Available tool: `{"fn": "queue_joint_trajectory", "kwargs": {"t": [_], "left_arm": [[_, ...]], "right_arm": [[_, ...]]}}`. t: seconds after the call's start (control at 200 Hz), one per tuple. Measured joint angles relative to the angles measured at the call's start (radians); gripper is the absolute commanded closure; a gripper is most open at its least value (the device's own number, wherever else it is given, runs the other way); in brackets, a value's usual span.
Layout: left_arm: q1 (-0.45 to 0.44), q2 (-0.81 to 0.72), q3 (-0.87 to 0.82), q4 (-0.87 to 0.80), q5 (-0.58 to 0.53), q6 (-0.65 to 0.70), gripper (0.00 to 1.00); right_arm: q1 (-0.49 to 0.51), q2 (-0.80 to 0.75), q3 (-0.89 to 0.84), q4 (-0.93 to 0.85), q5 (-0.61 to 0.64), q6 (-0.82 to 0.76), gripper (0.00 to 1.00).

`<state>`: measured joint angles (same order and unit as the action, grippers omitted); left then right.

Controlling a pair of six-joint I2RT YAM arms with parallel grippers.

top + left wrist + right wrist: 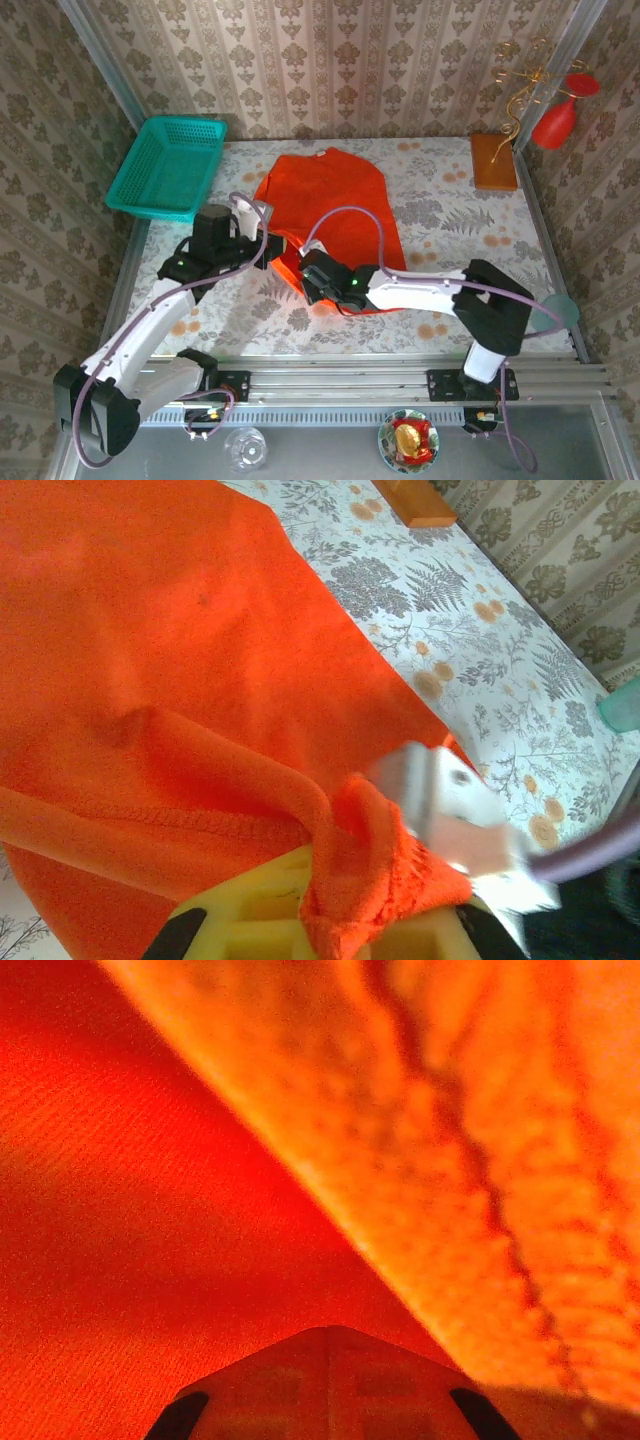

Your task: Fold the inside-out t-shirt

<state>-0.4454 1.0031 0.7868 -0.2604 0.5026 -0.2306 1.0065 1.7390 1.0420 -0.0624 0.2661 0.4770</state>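
Inside-out t-shirt (332, 200) hem in left end effector (335, 910), right end effector (302, 274) adjacent

The overhead view is bright and even, with soft shadows on the counter (440, 200). In the left wrist view the t-shirt (150, 630) is fairly sharp, its nearest fold blurred. The right wrist view is unfocused, dim red left, glowing orange right.

The t-shirt (335, 200) is spread at the centre of the table (450, 235); the basket (150, 208) is set at the far-left corner, the block (494, 162) at the far-right.
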Motion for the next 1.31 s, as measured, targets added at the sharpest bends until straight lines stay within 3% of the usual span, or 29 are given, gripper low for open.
{"fn": "queue_joint_trajectory", "kwargs": {"t": [0.14, 0.29, 0.41, 0.77, 0.835, 1.005, 1.15, 1.305], "left_arm": [[-0.011, -0.002, 0.006, -0.026, 0.008, 0.005, 1.0], [-0.042, -0.023, 0.023, -0.066, 0.01, 0.014, 1.0], [-0.066, -0.052, 0.041, -0.093, 0.024, 0.016, 1.0], [-0.106, -0.098, 0.106, -0.158, 0.063, 0.006, 1.0], [-0.116, -0.101, 0.109, -0.16, 0.072, -0.001, 1.0], [-0.134, -0.101, 0.124, -0.159, 0.088, -0.012, 1.0], [-0.152, -0.1, 0.144, -0.161, 0.097, -0.013, 1.0], [-0.157, -0.1, 0.156, -0.173, 0.092, -0.013, 1.0]], "right_arm": [[-0.055, 0.122, 0.087, 0.074, 0.016, 0.018, 1.0], [-0.106, 0.213, 0.185, 0.119, 0.02, 0.036, 0.84], [-0.146, 0.262, 0.251, 0.13, 0.018, 0.053, 0.79], [-0.283, 0.187, 0.171, 0.092, 0.045, 0.109, 0.68], [-0.284, 0.153, 0.154, 0.072, 0.043, 0.116, 0.63], [-0.242, 0.135, 0.169, 0.017, 0.014, 0.123, 0.34], [-0.207, 0.209, 0.291, -0.094, 0.012, 0.097, 0.15], [-0.207, 0.317, 0.434, -0.19, 0.019, 0.058, 0.08]]}}
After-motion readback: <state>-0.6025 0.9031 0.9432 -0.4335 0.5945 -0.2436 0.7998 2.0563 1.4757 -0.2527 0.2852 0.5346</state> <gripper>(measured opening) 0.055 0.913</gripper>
